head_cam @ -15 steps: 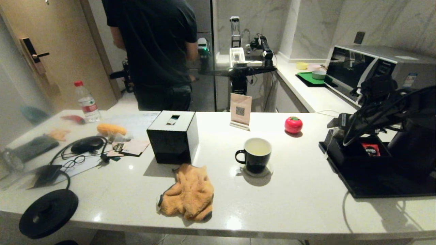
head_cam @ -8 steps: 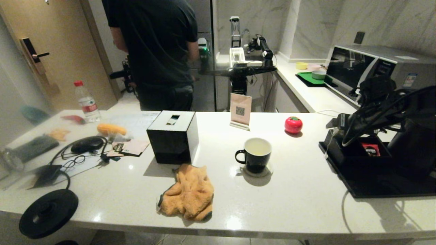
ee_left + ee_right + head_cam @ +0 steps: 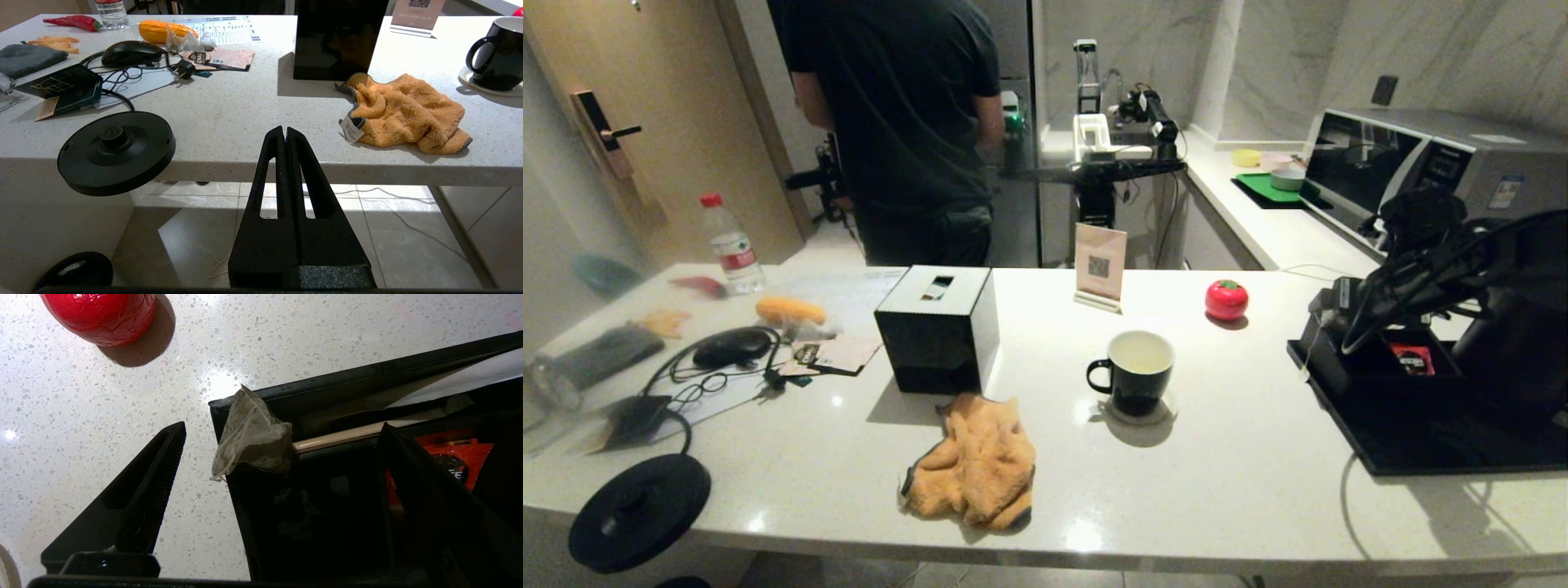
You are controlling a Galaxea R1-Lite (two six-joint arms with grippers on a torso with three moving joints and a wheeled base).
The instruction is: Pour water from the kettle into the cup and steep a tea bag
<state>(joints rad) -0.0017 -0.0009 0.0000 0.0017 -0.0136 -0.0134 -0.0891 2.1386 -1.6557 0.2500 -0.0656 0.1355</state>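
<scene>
The black cup (image 3: 1131,376) stands on a coaster mid-table, and the water (image 3: 1141,353) shows pale inside it. Over the far-left corner of the black tray (image 3: 1421,445) my right gripper (image 3: 282,425) hangs open. The beige tea bag (image 3: 251,437) is draped on that corner's rim, between the spread fingers and touching neither. At the far right the kettle (image 3: 1515,351) stands on the tray, partly hidden by my right arm. My left gripper (image 3: 284,130) is shut and empty, parked in front of the table's front edge.
A black tissue box (image 3: 935,327) and an orange cloth (image 3: 972,461) lie left of the cup. The kettle's round base (image 3: 637,510) sits at the front left corner. A red ball (image 3: 1226,300), a card stand (image 3: 1099,265) and a red sachet (image 3: 1411,358) are nearby. A person stands behind the table.
My right arm has shifted slightly right and down over the tray corner. The person behind has edged to the right. Cup and left gripper are unmoved.
</scene>
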